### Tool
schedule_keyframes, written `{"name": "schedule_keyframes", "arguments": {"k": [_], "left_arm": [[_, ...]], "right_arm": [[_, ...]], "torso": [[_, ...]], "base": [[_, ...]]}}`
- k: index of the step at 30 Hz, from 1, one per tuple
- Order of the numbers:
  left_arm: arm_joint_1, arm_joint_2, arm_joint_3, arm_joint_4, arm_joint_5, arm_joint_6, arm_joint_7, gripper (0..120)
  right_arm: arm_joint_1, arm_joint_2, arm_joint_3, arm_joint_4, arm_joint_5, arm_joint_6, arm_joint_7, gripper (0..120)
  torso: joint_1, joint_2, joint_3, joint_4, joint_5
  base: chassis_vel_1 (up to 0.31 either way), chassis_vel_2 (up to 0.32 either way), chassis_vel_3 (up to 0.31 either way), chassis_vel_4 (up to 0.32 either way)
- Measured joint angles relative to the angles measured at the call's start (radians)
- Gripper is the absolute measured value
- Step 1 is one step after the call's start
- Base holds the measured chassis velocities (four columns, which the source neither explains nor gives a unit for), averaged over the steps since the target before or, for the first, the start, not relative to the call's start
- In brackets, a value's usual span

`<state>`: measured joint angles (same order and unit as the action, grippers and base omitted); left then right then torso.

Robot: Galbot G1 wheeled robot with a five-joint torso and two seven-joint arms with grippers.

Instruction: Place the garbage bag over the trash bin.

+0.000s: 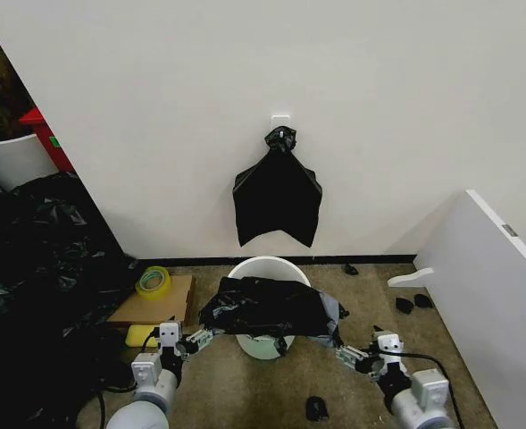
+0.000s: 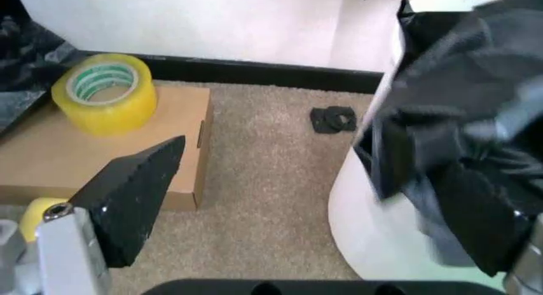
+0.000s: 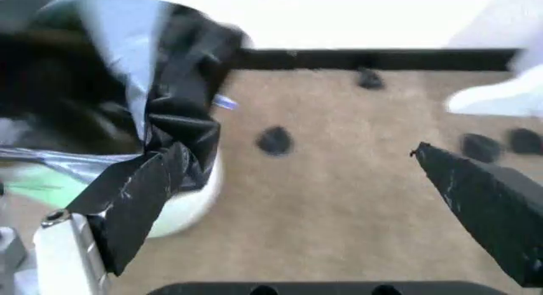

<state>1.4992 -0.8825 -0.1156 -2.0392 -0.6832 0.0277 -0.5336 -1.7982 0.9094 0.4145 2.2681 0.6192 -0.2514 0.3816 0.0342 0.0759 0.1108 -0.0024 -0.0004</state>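
Note:
The trash bin (image 1: 268,264), a small round white bucket, stands on the carpet by the wall. The garbage bag (image 1: 264,307), glossy black and wrinkled, lies draped across its front half; the back of the rim is bare. My left gripper (image 1: 200,339) sits low at the bag's left edge and my right gripper (image 1: 344,354) at its right edge. The left wrist view has the left gripper (image 2: 314,219) open, with the bag (image 2: 462,136) bunched against one finger beside the bin wall (image 2: 382,225). In the right wrist view the right gripper (image 3: 309,193) is open too, the bag (image 3: 170,130) touching one finger.
A knotted black bag bundle (image 1: 278,192) hangs on the wall above the bin. A cardboard box (image 1: 151,306) with a yellow tape roll (image 1: 153,281) lies left, beyond it a heap of black sheeting (image 1: 39,268). A white board (image 1: 495,295) stands right. Small black pieces (image 1: 316,408) dot the carpet.

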Motion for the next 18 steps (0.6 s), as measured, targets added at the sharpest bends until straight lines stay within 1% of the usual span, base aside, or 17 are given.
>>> {"name": "schedule_keyframes", "arguments": {"k": [5, 7, 9, 11, 12, 15, 18], "left_arm": [[0.000, 0.001, 0.000, 0.004, -0.002, 0.001, -0.001, 99], [-0.001, 0.002, 0.000, 0.004, -0.003, 0.001, 0.000, 99], [-0.001, 0.002, 0.000, 0.004, -0.004, 0.002, 0.000, 99], [-0.001, 0.003, -0.001, 0.004, -0.005, 0.003, -0.002, 99], [-0.001, 0.003, -0.001, 0.004, -0.005, 0.003, -0.002, 99], [0.004, 0.004, -0.004, 0.002, -0.007, 0.002, -0.004, 99], [0.013, 0.004, -0.004, -0.017, -0.007, 0.004, -0.005, 99]], "right_arm": [[-0.003, 0.002, 0.022, -0.018, -0.018, -0.049, 0.041, 100], [-0.007, 0.003, 0.023, -0.021, -0.049, -0.086, 0.067, 100], [-0.007, 0.003, 0.024, -0.015, -0.049, -0.103, 0.079, 100], [-0.011, -0.001, 0.038, 0.010, -0.017, -0.130, 0.093, 100], [-0.011, -0.001, 0.038, 0.010, -0.017, -0.130, 0.093, 100], [-0.028, -0.010, 0.064, 0.049, 0.042, -0.140, 0.075, 100], [-0.039, -0.009, 0.052, 0.076, 0.036, -0.119, 0.042, 100]], "torso": [[0.000, 0.000, 0.000, 0.0000, -0.0001], [0.000, 0.000, 0.000, -0.0002, 0.0000], [0.000, 0.000, 0.000, -0.0001, 0.0000], [0.000, 0.000, 0.000, -0.0001, -0.0003], [0.000, 0.000, 0.000, -0.0001, -0.0003], [0.000, 0.000, 0.000, -0.0001, -0.0004], [0.000, 0.000, 0.000, -0.0001, -0.0005]], "base": [[0.000, 0.000, 0.000, 0.000], [0.000, 0.000, 0.000, 0.000], [0.000, 0.000, 0.000, 0.000], [0.000, 0.000, 0.000, 0.000], [0.000, 0.000, 0.000, 0.000], [0.000, 0.000, 0.000, 0.000], [0.000, 0.000, 0.000, 0.000]]}}
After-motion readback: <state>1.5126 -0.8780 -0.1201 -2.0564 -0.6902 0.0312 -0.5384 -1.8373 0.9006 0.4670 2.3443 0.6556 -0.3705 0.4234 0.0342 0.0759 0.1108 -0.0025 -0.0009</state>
